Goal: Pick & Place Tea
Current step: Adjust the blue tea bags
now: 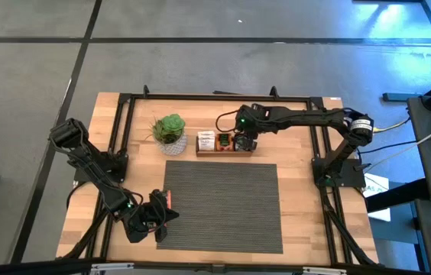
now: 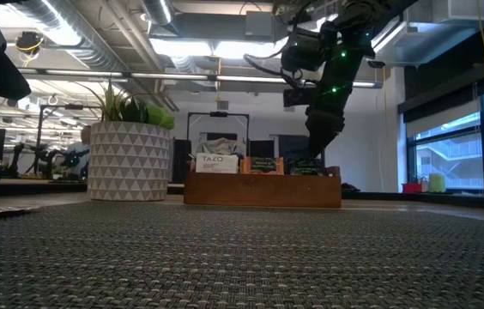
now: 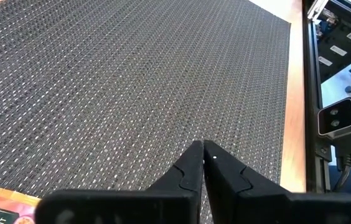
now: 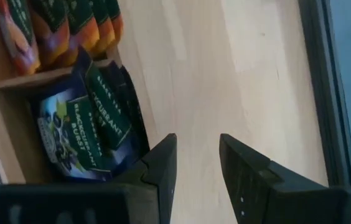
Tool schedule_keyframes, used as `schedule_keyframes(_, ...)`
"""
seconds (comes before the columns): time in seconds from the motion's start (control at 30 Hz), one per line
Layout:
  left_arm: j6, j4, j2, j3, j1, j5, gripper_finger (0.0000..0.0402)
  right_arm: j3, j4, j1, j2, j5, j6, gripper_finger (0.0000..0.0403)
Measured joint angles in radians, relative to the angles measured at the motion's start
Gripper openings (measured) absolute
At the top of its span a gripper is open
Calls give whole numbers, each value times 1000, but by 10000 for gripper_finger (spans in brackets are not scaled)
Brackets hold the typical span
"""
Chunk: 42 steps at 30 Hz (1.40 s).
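My right gripper point(image 4: 197, 168) hovers over the tray point(image 1: 225, 153), fingers spread, empty. Dropping off-centre, I risk snagging several dark tea sachets point(image 4: 85, 124). My left gripper point(image 3: 201, 163) hovers over the mat point(image 3: 132, 81), fingers pressed together.

Even, diffuse overhead light on the table point(image 1: 108, 153); shadows soft. At table height, ceiling lamps point(image 2: 192, 45) glare; the near mat point(image 2: 242, 266) is blurred.

This looks like an office-style robotics lab. Behind the right end effector point(image 2: 321, 144) run exposed ceiling ducts point(image 2: 79, 34), strip lights point(image 2: 195, 47) and tall windows point(image 2: 456, 146), and below it a wooden surface point(image 1: 299, 198) framed by black rails point(image 1: 215, 97) stands on grey floor tiles point(image 1: 200, 65).
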Motion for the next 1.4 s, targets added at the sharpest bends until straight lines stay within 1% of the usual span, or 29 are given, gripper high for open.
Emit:
schedule_keyframes(0.07,-1,0,0,0,0,0,11,0,6,0,0,2,15,123)
schedule_keyframes(0.17,-2,0,0,0,0,0,13,0,58,2,-11,34,23,123)
schedule_keyframes(0.23,-2,0,0,0,0,1,12,0,93,8,-24,4,-9,123)
schedule_keyframes(0.33,-6,0,0,0,0,0,10,0,80,21,-30,-48,-60,123)
schedule_keyframes(0.47,-2,-3,0,0,1,-3,9,0,42,22,-30,-54,-95,123)
schedule_keyframes(0.63,6,-3,0,0,1,-14,13,0,-49,19,-30,-63,-154,123)
schedule_keyframes(0.8,7,-3,0,0,1,-24,11,0,-58,-23,-45,-219,-162,123)
schedule_keyframes(1.03,-5,-2,0,0,1,-24,10,0,-56,-122,-188,-384,-160,123)
schedule_keyframes(1.13,-9,-2,0,0,1,-24,12,0,-52,-150,-212,-468,-142,123)
schedule_keyframes(1.27,-3,-3,0,0,1,-24,12,0,-41,-146,-188,-501,-137,123)
schedule_keyframes(1.37,-2,-3,0,0,1,-25,9,-25,10,-129,-152,-495,-122,123)
schedule_keyframes(1.4,-2,-3,0,0,1,-27,9,-37,50,-123,-144,-473,-98,123)
